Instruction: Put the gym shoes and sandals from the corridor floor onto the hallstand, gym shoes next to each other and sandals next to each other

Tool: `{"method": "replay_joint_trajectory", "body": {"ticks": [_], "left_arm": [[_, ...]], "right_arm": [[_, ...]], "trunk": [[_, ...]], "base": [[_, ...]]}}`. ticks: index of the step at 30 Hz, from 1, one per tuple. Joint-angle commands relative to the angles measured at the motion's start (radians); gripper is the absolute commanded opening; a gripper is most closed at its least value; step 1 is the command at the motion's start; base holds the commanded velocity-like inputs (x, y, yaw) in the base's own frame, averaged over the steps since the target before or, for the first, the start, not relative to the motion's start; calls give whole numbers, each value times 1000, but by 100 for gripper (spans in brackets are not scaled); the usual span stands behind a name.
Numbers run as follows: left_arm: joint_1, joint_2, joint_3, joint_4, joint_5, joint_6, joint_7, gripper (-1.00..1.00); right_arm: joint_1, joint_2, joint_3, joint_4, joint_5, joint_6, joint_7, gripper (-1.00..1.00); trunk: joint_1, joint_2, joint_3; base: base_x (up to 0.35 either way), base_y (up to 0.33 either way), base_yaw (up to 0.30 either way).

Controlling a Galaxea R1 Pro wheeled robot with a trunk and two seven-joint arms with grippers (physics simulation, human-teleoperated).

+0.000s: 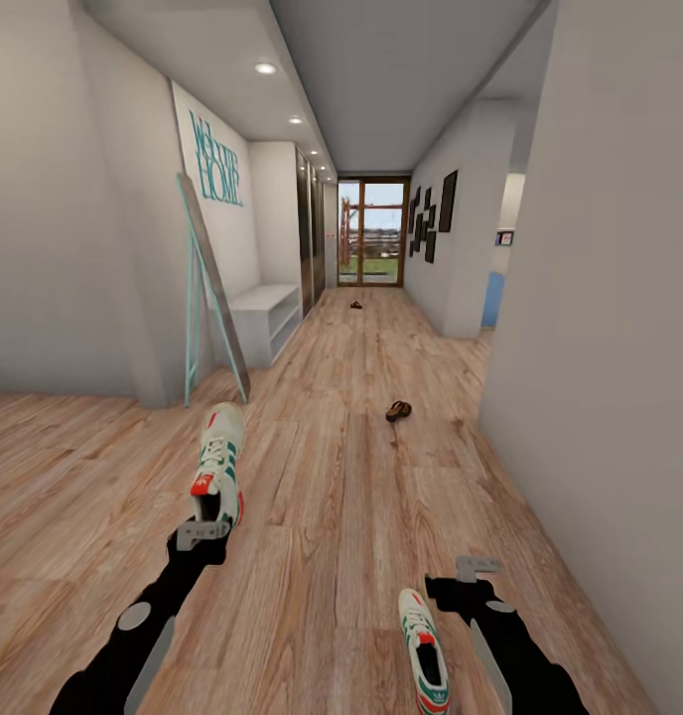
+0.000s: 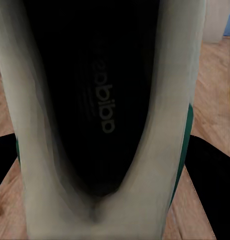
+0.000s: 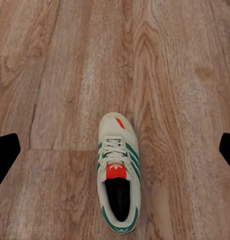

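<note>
My left gripper [image 1: 204, 534] is shut on the heel of one cream-white gym shoe [image 1: 219, 462], whose toe points down the corridor. In the left wrist view that shoe's dark inside [image 2: 102, 105] sits right between the black fingers [image 2: 210, 175]. The second gym shoe [image 1: 424, 650] lies on the wood floor [image 1: 332, 516], below my right gripper [image 1: 478, 569]. That gripper hangs open above the floor, with the shoe [image 3: 119, 175] below between its widely spread fingers [image 3: 4, 155]. One brown sandal [image 1: 398, 409] lies mid-corridor and the other sandal [image 1: 356, 305] far off near the glass door. The light-grey hallstand [image 1: 267, 316] stands against the left wall.
A teal-framed mirror [image 1: 210, 288] leans on the left wall just before the hallstand. A grey wall [image 1: 600, 348] runs close along my right. The corridor ends at a glass door [image 1: 373, 233], with picture frames [image 1: 431, 214] on the right wall.
</note>
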Motion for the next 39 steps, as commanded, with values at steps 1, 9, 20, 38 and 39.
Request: {"method": "replay_joint_trajectory", "body": {"ticks": [1,9,20,38,39], "left_arm": [[0,-1,-11,-5,11,0,-7,-100],[4,0,-39,-11,9,-3,-8,-100],[9,4,-36,-67,15,0,-16,-100],[8,1,-42,-70,11,8,-17,-100],[8,1,-42,-70,11,8,-17,-100]], "right_arm": [[-1,1,-3,-1,3,1,1,100],[-1,0,-5,56,3,-39,-3,100],[-1,0,-6,104,3,-123,-8,100],[-1,0,-7,110,3,-124,-8,100],[-1,0,-7,110,3,-124,-8,100]], "trunk": [[0,0,-1],[0,0,-1],[23,-42,-29],[92,-168,-113],[96,-175,-118]], "base": [[204,0,0],[292,0,0],[31,0,0],[0,0,0],[0,0,0]]}}
